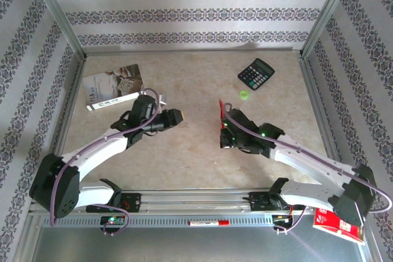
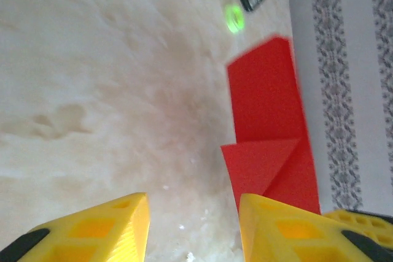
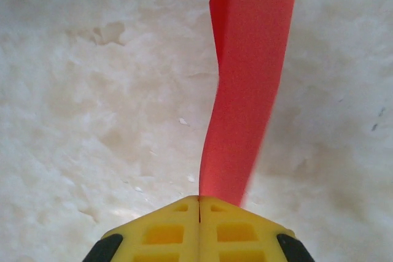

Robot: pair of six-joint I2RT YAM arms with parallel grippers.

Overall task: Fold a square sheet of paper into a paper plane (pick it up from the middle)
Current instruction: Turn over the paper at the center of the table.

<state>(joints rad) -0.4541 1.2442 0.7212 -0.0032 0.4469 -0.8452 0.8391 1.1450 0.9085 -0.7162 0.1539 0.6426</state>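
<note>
You are looking at the right gripper point(image 1: 224, 126) pinching the red sheet of paper point(image 1: 221, 111) near the middle of the table point(image 1: 190, 151), just right of centre. In the right wrist view its yellow fingers point(image 3: 166, 231) are pressing tightly together on the sheet's lower edge, with no gap between them, and the paper point(image 3: 252, 78) is rising away from them as a narrow, slightly twisting strip standing on edge above the tabletop. The left gripper point(image 1: 178, 116) is hovering a little to the left of the sheet, pointing toward it with its fingers point(image 2: 110, 228) spread wide and nothing between them. From its wrist camera you are seeing the paper's broad face point(image 2: 270, 127): it is already carrying folds, with a triangular flap lying across its lower half and a flat rectangular part above. A yellow fingertip of the right gripper point(image 2: 362, 228) is showing at the paper's lower corner. Beyond the sheet, toward the far right of the table, a small green ring point(image 1: 244, 94) is lying near a black calculator point(image 1: 256, 73). A printed booklet point(image 1: 113, 84) is sitting at the far left, close beside the left gripper's wrist, and a glossy red packet point(image 1: 334, 224) is resting at the near right corner.
</note>
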